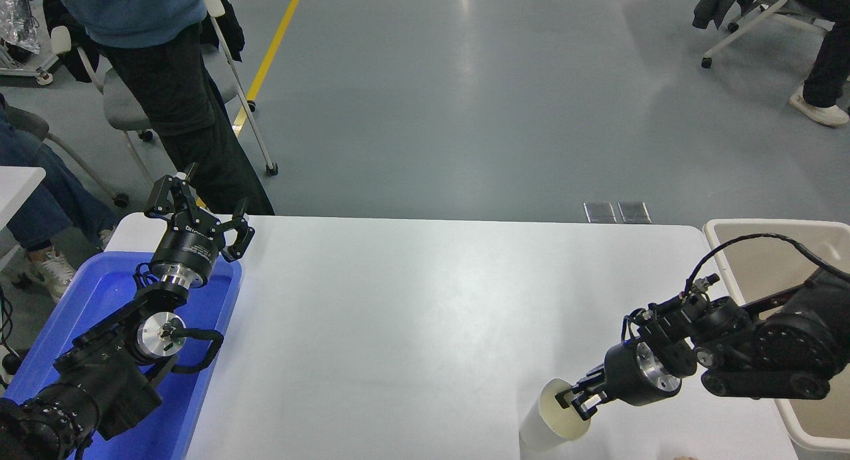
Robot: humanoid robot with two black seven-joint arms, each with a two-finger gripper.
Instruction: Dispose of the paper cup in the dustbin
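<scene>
A: While the left gripper (pixel 199 211) sits parked over the blue tray (pixel 106 294) with fingers spread, where is the paper cup (pixel 554 423)?

B: Near the table's (pixel 412 314) front edge, upright; the right gripper (pixel 576 397) pinches its rim. The dustbin (pixel 764 247) stands just beside the table's right end.

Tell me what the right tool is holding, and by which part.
The right tool grips the paper cup by its rim, one finger inside it.
</scene>
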